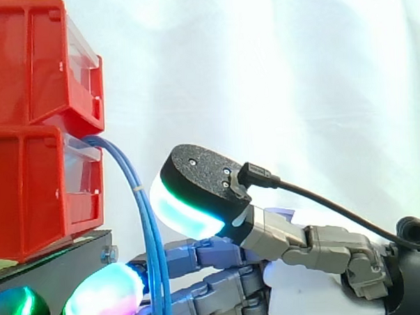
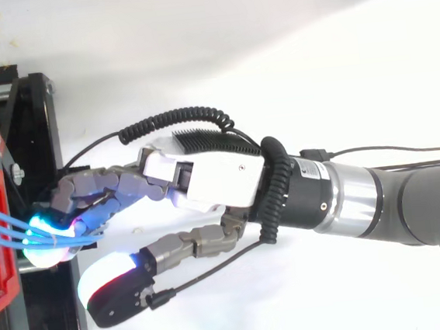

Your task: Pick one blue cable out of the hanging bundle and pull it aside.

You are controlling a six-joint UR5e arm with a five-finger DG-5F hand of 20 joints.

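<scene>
While the blue cables (image 1: 149, 230) hang from the lower red bin (image 1: 30, 186) just ahead of its palm, the hand (image 2: 213, 177) reaches in with its fingers stretched nearly straight. The glowing fingertips (image 2: 47, 248) are in among the strands, and the thumb (image 1: 184, 200) is raised well apart from them. The hand is unclenched, and no single cable looks clasped. The bundle drops across the fingers, below the thumb, close to the black stand (image 1: 54, 265). The step appears to be singling out a strand. The next move likely calls for pinching one cable alone, then drawing it sideways without dragging its neighbours.
</scene>
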